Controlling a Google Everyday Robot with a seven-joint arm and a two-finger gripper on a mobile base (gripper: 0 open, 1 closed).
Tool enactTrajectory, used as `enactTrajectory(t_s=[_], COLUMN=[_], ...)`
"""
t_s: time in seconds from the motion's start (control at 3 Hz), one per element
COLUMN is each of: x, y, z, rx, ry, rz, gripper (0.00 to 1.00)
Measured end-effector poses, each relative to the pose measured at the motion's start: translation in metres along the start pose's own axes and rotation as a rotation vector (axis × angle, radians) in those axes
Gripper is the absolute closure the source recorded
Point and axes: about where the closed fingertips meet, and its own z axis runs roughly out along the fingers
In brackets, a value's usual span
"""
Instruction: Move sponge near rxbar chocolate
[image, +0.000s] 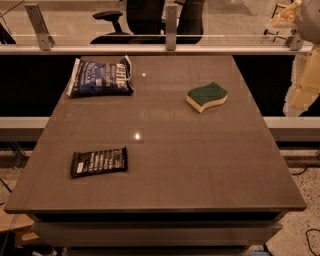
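At right edge of frame, hand (304, 91) hung beside counter (200, 170), grip impossible to tell. Sponge (206, 96) lay upper right, well apart from rxbar chocolate (98, 161) lower left. Nothing done yet.

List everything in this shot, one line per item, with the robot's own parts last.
sponge: 1, dark green top over pale yellow base, far right part of the table
chocolate bar: 1, black with white lettering, near left part of the table
chip bag: 1, dark blue, far left corner
table: 1, grey-brown, centre of view
office chair: 1, black, behind the far rail
gripper: 1, pale, off the table's right edge, apart from the sponge
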Motion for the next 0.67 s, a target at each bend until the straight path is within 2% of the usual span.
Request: enactTrajectory(t_s=[0.33,0.67], x=[-0.012,-0.024], y=[-0.015,-0.028], z=[0.007,0.015], rx=[0.012,0.054], ry=[0.039,0.137], rz=[-0.055,-0.087], gripper=[0.00,0.00])
